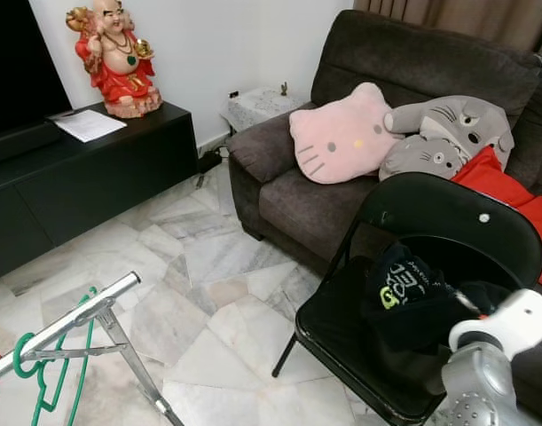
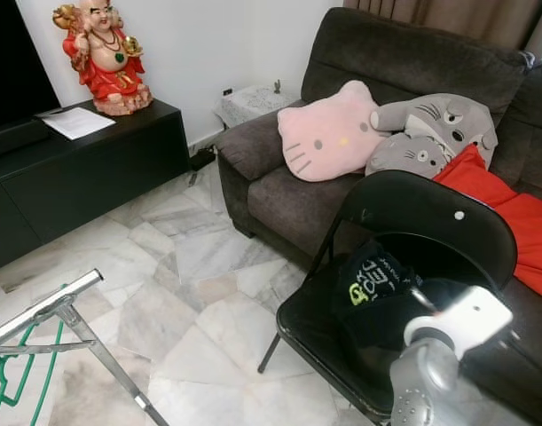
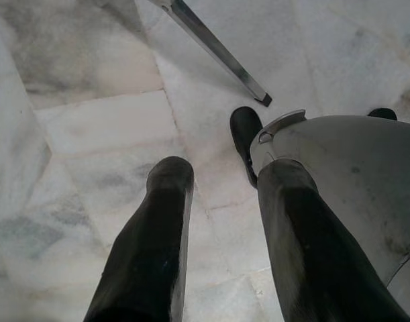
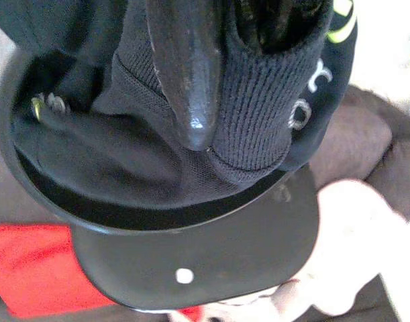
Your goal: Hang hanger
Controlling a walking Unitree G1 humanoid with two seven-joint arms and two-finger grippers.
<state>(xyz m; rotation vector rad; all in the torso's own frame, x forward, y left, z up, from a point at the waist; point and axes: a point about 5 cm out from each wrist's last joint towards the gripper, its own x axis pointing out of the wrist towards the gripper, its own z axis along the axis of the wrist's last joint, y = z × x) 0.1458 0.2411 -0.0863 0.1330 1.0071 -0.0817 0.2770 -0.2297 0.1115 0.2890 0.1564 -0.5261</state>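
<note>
Green plastic hanger hangs on the silver metal rack bar at eight o'clock, so hanging seems done. Right hand sits at five o'clock on the dark knitted garment on the black folding chair, apparently gripping it. Left hand is open, empty, above the marble floor.

Even, soft daylight, sharp head views; right wrist view close and blurred.
</note>
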